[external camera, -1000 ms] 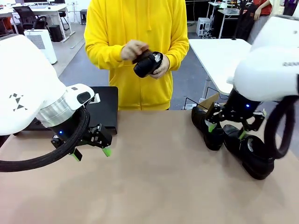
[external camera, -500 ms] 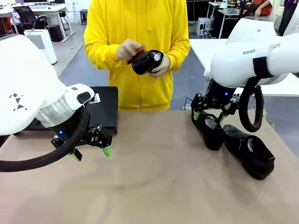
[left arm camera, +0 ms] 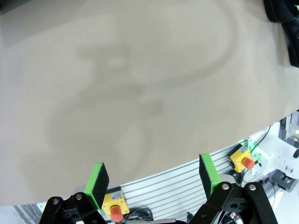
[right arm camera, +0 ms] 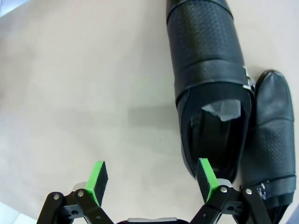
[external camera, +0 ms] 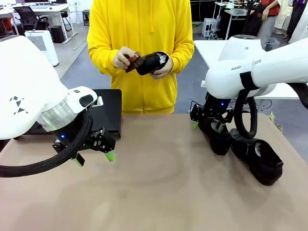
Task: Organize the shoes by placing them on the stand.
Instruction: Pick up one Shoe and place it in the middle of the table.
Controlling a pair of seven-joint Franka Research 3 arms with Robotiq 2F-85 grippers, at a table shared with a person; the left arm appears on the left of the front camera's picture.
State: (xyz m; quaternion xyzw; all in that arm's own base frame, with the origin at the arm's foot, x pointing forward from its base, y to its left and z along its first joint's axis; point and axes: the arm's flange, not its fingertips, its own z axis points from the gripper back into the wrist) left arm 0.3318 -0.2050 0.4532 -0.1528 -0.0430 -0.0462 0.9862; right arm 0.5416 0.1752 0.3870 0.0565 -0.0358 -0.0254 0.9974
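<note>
Hovering low over the far right of the counter [external camera: 159, 192], the right gripper [external camera: 208, 126] holds its fingers wide apart and empty at the heel end of the inner shoe [external camera: 217, 140], which lies against the outer shoe [external camera: 259, 161] on its right. Judged purpose: lining up to take the inner shoe by its collar. The right wrist view shows what the front view hides behind the arm. One green pad sits over the shoe's heel opening and the other over bare counter, so the fingers do not yet straddle it, and white paper [right arm camera: 223, 109] shows in the opening. Whether that pad touches leather cannot be told. The left gripper [external camera: 94, 159] hangs at the near left, fingers apart with nothing between them. Its wrist view confirms bare counter beneath, and it appears parked. The stand [external camera: 108, 108] sits at the far left, just beyond that gripper, partly hidden by the arm, with no shoe on the part visible. The front view adds the person [external camera: 139, 29] at the far side, holding a third shoe [external camera: 153, 63] with a brush [external camera: 132, 60] against it, probably cleaning it before placement.
</note>
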